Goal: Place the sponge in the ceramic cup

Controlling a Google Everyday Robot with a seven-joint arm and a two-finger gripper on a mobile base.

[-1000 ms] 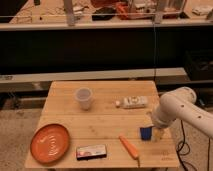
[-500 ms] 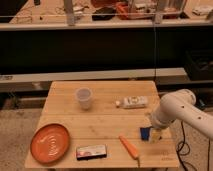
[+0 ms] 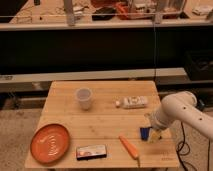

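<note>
To your left lies the orange plate (image 3: 50, 143); beyond it the ceramic cup (image 3: 84, 98) stands upright, mouth up; past the carrot stick (image 3: 129, 146) the sponge (image 3: 145, 133) rests on the table's right front, well apart from the cup; the gripper (image 3: 153, 131) hangs near it, jaws spread wide, clasping nothing; expect it light and squashy; pinch its opposite flat sides at the middle, gently.

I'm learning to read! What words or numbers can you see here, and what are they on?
Packet near the front edge: has print, too blurred to read.
White bottle lying down: label too blurred to read.
Gripper, raised near the sponge: no writing visible.
Nothing readable anywhere.
</note>
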